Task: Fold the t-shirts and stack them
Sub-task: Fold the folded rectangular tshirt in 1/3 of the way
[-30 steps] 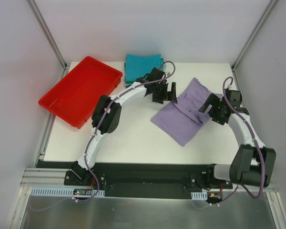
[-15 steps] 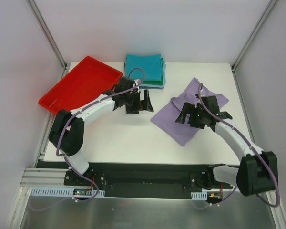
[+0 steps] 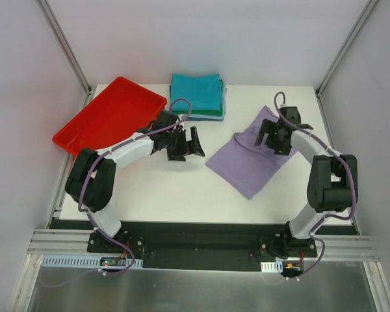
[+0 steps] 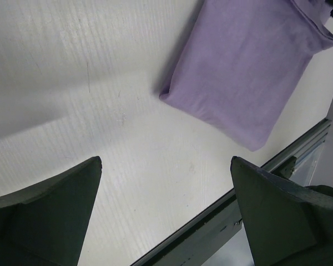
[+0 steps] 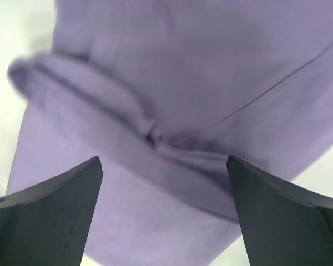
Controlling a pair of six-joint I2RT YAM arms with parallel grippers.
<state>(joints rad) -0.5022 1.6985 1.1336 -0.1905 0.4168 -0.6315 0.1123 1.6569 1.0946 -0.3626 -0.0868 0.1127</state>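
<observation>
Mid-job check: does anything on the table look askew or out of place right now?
The lavender shirt lies diagonal to the table edges, only partly folded, with a bunched ridge of fabric running across it. The red tray also sits skewed, overhanging the table's left edge. The folded stack looks tidy.

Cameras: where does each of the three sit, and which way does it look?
Top external: above and behind the arms, looking down on the table, red tray, folded t-shirt stack and purple t-shirt; left arm and right arm show.
Left wrist: on the left arm, facing down at table and the purple t-shirt's corner; open left gripper at the bottom.
Right wrist: close over the purple t-shirt's folds; open right gripper at the bottom.
Shared: all three see the purple t-shirt.
</observation>
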